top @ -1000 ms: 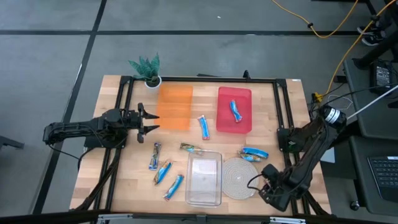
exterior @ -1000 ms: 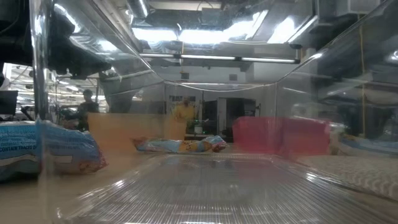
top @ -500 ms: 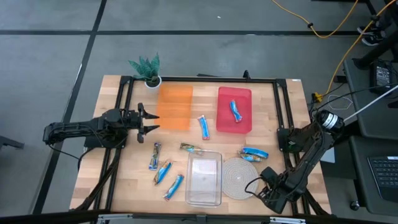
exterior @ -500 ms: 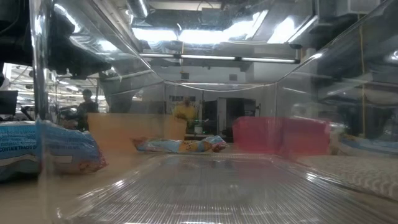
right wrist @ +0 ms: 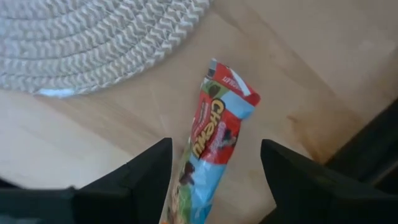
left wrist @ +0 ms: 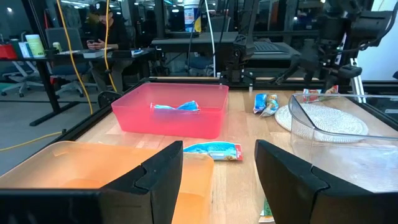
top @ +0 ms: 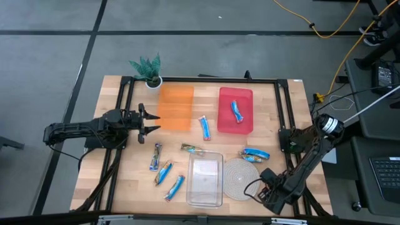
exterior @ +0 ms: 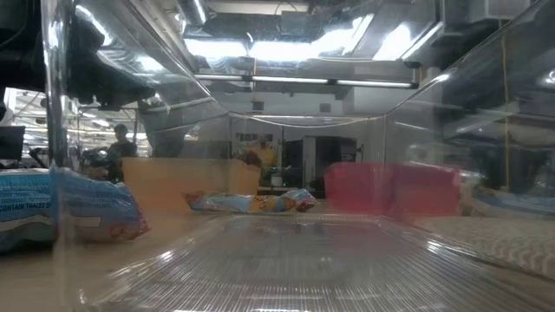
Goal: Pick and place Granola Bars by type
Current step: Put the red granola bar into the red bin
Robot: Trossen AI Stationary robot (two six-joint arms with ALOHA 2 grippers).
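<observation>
The right end effector [right wrist: 214, 180] hangs open over a red granola bar [right wrist: 214, 134] beside the round mat [right wrist: 99, 43]. The left end effector [left wrist: 217, 180] waits open by the orange tray [left wrist: 81, 168].

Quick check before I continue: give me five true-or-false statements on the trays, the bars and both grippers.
1. The red tray holds one blue bar. True.
2. The orange tray holds two bars. False: it is empty.
3. The right gripper is open over a red-and-blue bar beside the woven mat. True.
4. The left gripper grips a bar. False: it is open and holds nothing, at the orange tray's edge.
5. The clear tray is empty. True.
</observation>
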